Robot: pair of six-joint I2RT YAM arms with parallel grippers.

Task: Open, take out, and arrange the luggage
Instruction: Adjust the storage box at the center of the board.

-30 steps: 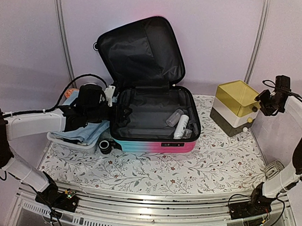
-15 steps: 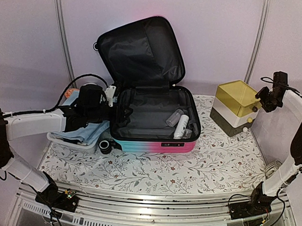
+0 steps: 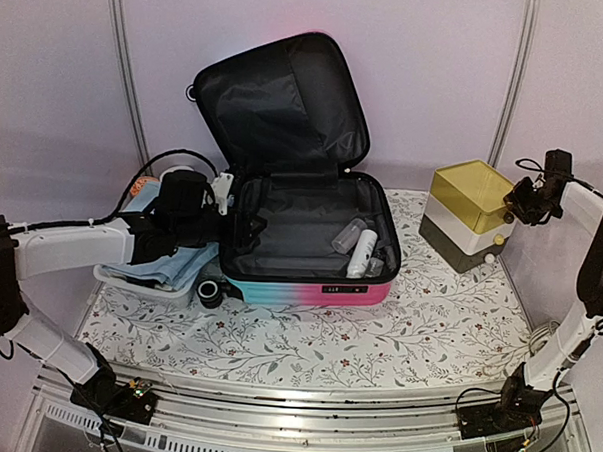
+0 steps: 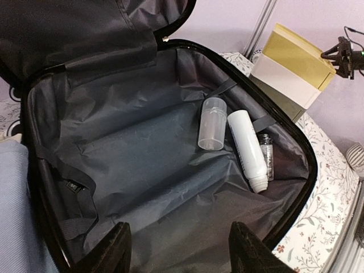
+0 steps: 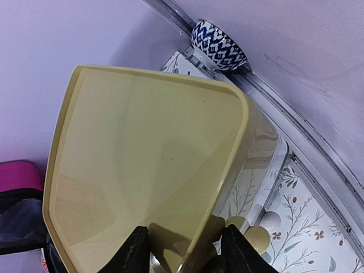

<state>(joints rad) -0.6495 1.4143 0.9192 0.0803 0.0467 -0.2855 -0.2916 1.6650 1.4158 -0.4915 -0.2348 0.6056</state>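
The left claw [image 4: 179, 230] is staying wide open and empty by the left rim of the luggage [image 3: 309, 288]. The luggage is lying open on the table [image 3: 427, 332], showing a hard, shiny pink-to-blue shell and crinkly black cloth inside (small bottles [image 4: 245, 147] are resting there). Far right, the right claw [image 5: 185, 242] is edging closer around a corner of the smooth yellow-topped box [image 3: 471, 191]; I cannot tell if it is pinching.

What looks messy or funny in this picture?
Nothing is spilled or broken. A white bottle, a clear bottle and a small jar lie tipped over, huddled at the right end of the open suitcase.
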